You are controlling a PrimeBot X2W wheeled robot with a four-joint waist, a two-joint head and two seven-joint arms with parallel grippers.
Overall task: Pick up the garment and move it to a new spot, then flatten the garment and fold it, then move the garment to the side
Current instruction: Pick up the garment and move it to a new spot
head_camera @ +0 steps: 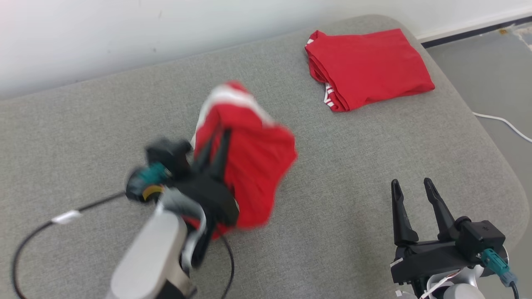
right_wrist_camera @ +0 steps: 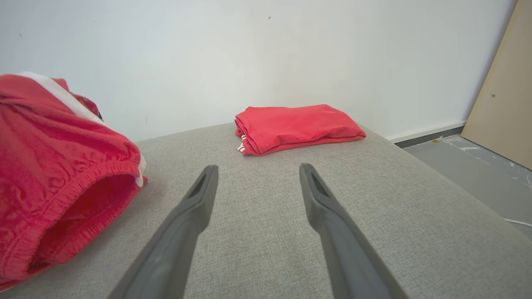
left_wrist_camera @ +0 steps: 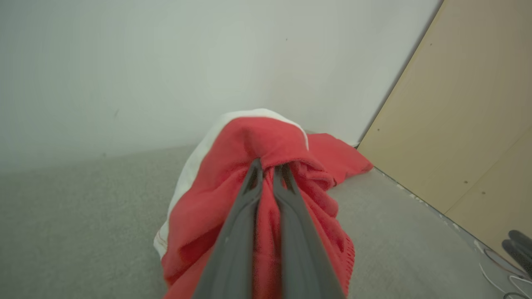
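My left hand (left_wrist_camera: 270,166) pinches the garment (head_camera: 257,166); right hand (head_camera: 411,182) spread. I should carry it clear of the surface (head_camera: 353,166).

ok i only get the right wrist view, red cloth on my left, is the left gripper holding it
Observer: Yes. The left gripper is shut on the garment, with a bunch of red cloth pinched between its fingers.
Operator: anything near that arm that could snag
Observer: A black cable runs from that wrist and loops out beside the arm, over the cushion.
Operator: and where does my gripper sit on the cushion
Observer: The head view has the right gripper open near the cushion's near right corner, apart from the garment.
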